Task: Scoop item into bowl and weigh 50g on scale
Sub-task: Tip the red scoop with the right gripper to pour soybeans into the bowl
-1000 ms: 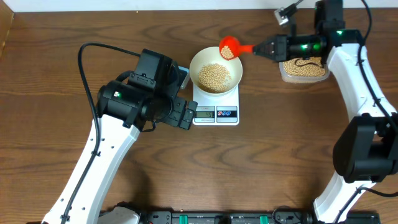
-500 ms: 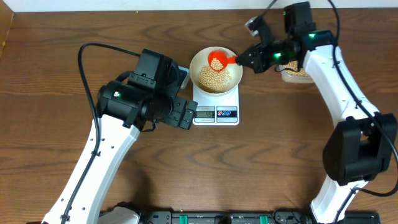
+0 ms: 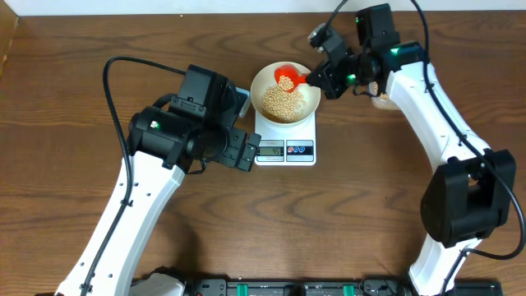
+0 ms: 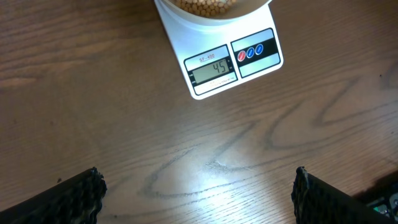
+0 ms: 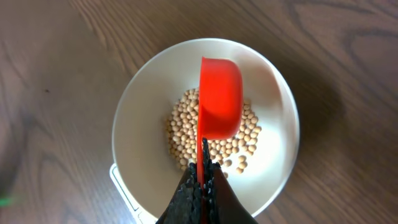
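Beneath the right gripper, seen from overhead, a red scoop hangs over the white bowl that sits on the digital scale. The gripper is clamped on the scoop's handle. Soybeans are heaped in the bowl just under it, and a few show in the cup itself. The likely fault is overshoot: if the whole load tips at once, the weight probably jumps past 50. The scoop also rides close to the bowl's far rim, and a nudge there would press on the scale and falsify the reading. Round beans striking the rim could bounce out and roll over the brown wood-grain surface.

Ahead of the left gripper, whose fingers stand wide apart holding nothing, the display reads 45, so only a small top-up is wanted. Bare wood lies between this gripper and the scale.

Straight ahead of the right gripper in its own wrist view, the scoop is rolled onto its side above the bean pile. Its outer wall faces the camera, so what remains inside cannot be told.
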Available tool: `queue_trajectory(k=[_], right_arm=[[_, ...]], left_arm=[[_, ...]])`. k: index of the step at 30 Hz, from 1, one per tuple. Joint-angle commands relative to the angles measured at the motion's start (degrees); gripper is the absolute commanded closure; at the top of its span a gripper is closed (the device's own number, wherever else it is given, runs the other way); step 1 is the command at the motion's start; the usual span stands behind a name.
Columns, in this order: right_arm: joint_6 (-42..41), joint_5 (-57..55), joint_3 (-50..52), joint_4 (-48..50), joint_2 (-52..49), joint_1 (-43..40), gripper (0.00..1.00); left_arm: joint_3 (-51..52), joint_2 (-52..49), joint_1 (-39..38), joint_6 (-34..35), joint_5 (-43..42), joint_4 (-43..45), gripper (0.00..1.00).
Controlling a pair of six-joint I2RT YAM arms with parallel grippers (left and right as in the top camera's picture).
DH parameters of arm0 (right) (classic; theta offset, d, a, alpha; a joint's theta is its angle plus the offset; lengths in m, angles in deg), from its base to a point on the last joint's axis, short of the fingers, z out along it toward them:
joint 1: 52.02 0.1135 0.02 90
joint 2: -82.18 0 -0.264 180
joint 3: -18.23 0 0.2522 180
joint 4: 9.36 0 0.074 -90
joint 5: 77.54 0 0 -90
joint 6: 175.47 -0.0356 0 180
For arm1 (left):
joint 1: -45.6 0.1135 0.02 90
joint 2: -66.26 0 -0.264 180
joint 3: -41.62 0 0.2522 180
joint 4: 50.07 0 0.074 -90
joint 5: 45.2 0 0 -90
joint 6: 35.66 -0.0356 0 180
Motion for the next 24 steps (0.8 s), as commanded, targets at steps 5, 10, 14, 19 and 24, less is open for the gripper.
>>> queue_trajectory(k=[5, 10, 14, 19, 24], right_arm=[[3.5, -6.0, -0.5, 0.1, 0.2, 2.9, 0.99], [4.8, -9.9, -0.5, 0.5, 1.6, 4.7, 0.99], [4.8, -10.2, -0.5, 0.3, 2.0, 5.5, 0.99], [4.8, -10.2, -0.5, 0.3, 2.4, 5.4, 0.99], [4.8, -10.3, -0.6, 0.7, 2.6, 5.9, 0.99]], left_arm=[[0.5, 0.4, 0.0, -0.8, 0.6, -0.2, 0.02], [0.5, 0.4, 0.0, -0.8, 0.6, -0.2, 0.02], [0.5, 0.4, 0.0, -0.8, 0.6, -0.2, 0.02], [0.5, 0.4, 0.0, -0.8, 0.6, -0.2, 0.02], [0.5, 0.4, 0.0, -0.8, 0.6, -0.2, 0.02]])
